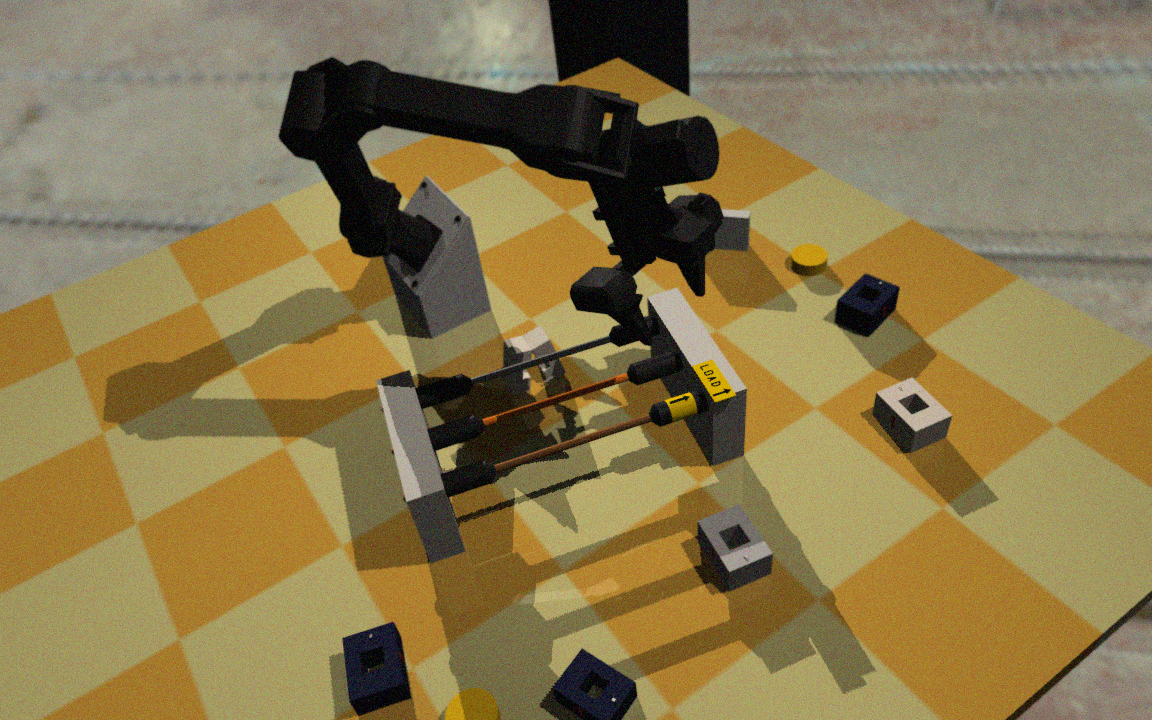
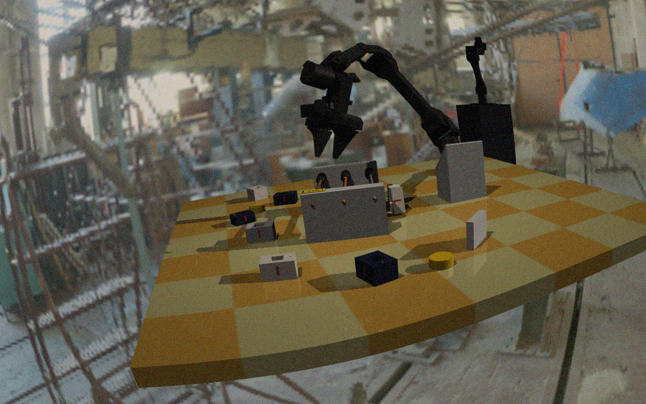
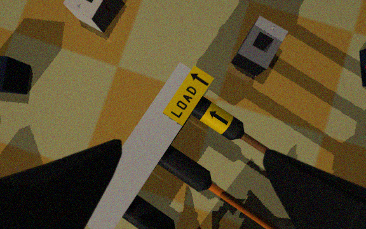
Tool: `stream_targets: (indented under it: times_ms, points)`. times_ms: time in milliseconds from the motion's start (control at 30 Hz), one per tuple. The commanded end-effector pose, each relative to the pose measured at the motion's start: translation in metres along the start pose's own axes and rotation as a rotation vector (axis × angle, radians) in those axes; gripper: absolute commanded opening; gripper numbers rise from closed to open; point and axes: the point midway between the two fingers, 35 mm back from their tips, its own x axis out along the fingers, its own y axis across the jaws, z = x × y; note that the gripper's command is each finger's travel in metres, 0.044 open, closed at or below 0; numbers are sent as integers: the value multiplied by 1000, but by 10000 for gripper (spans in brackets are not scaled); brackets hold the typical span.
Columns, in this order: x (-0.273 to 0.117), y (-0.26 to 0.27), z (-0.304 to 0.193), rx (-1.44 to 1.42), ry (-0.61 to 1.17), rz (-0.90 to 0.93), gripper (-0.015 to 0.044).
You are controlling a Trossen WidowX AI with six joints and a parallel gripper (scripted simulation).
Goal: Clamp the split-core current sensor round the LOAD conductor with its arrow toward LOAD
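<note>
The open sensor [image 1: 531,342] [image 2: 396,193] is white, with its jaws apart. It stands on the table beside the rack, on the robot base's side, and its red arrow shows in the exterior view. The LOAD conductor [image 1: 576,440] [image 3: 254,141] is the brown outer rod, farthest from the sensor. The yellow LOAD marker [image 1: 714,380] [image 2: 312,191] [image 3: 189,95] lies on one end block, and a yellow arrow band is on that rod's sleeve. My gripper [image 1: 673,315] [image 2: 327,156] [image 3: 193,151] is open and empty, above the marked end block. The sensor is outside the wrist view.
An orange rod [image 1: 562,394] and a grey rod [image 1: 553,350] run between the sensor's side and the LOAD rod. Closed blocks stand around: white [image 1: 925,434] [image 2: 277,271], grey [image 1: 741,573] and several dark blue [image 1: 857,313]. A yellow disc [image 1: 808,257] and an upright plate [image 2: 476,230] stand past the marked end.
</note>
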Motion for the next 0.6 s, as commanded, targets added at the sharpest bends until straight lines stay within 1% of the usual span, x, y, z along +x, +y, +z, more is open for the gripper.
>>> stream_targets:
  times_ms: [0,300,367,567]
  points:
    - [-1,-6,-49,84,98,1,440]
    - [-12,-31,-190,356,350,-86,440]
    - [-13,-33,-201,376,368,-98,440]
    - [-12,-33,-201,376,368,-98,440]
